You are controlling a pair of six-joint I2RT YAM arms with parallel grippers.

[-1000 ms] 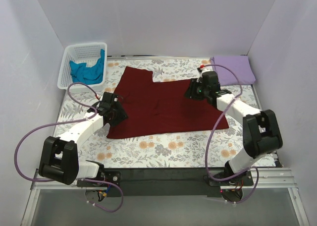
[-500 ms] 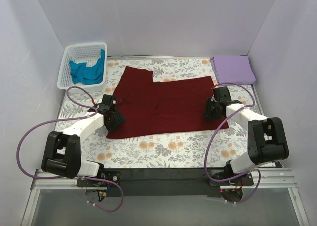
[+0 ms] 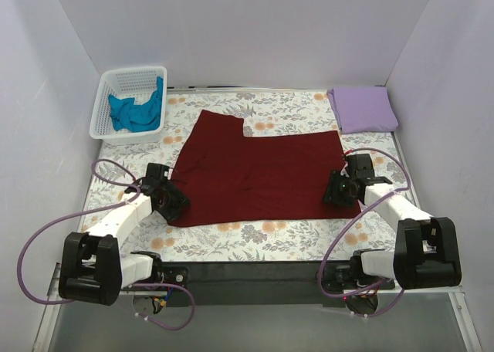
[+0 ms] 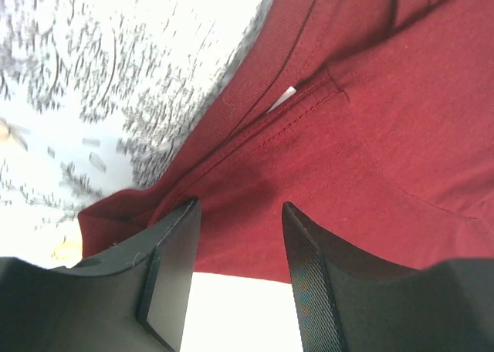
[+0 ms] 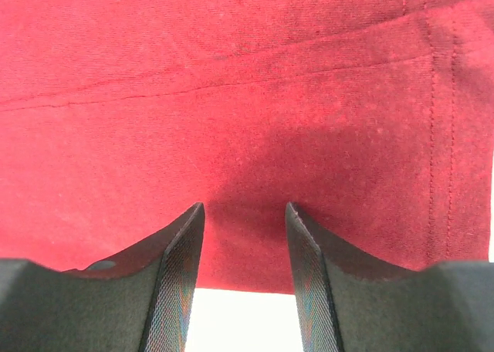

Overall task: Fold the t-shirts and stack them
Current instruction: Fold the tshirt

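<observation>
Maroon t-shirt, lavender t-shirt, teal t-shirt: three; left gripper, right gripper: two, spread.

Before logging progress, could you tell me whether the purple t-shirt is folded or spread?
Folded: the purple t-shirt lies as a compact rectangle, far right.

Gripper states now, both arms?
Left gripper: open, over the near edge of the maroon t-shirt.
Right gripper: open, over that same edge.

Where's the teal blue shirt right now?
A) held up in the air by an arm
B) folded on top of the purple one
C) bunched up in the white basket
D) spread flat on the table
C: the teal shirt lies crumpled inside the white basket at the table's far left corner.
</observation>
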